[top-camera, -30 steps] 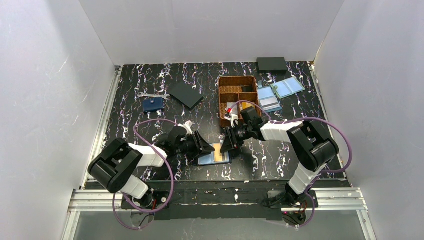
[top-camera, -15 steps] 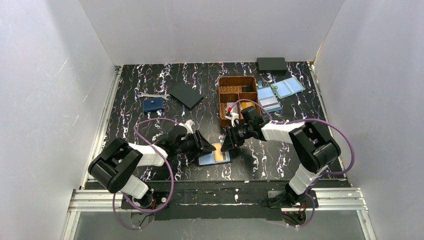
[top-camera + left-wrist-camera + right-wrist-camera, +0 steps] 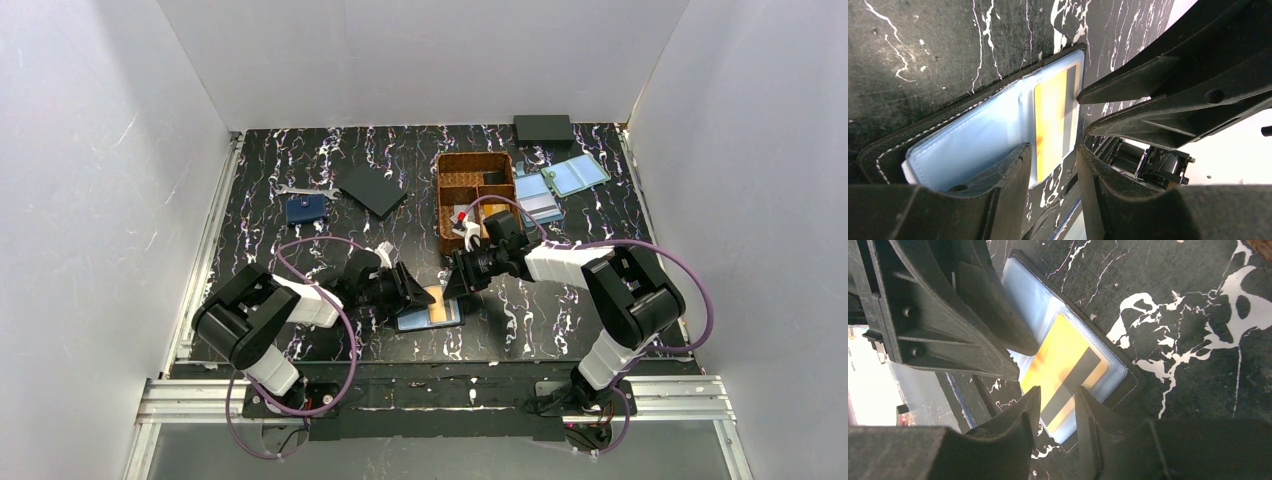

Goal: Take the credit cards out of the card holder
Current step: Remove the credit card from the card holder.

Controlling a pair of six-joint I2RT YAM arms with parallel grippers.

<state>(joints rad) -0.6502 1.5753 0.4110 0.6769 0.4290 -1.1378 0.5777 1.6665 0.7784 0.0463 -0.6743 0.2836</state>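
— Orange-gold credit card (image 3: 1063, 360): where did it sit at this step?

— You had it flat inside a clear sleeve of the card holder (image 3: 412, 321), on the leaf nearer the right arm, dark stripe up. The card holder lay open on the black marbled table (image 3: 300, 160), toward the edge where the arms are mounted, on the near side of the brown basket (image 3: 477, 195).

— And the two tools?

— Your left gripper (image 3: 1050, 150) was released: its jaws stood apart, low over one end of the card, holding nothing. Your right gripper (image 3: 1057, 392) faced it from the opposite side, jaws parted by a similar gap, tips at the holder's black rim beside the card. The two sets of fingertips stood just beside each other. Whether any tip touched the sleeve could not be told. Neither tool clamped the card.
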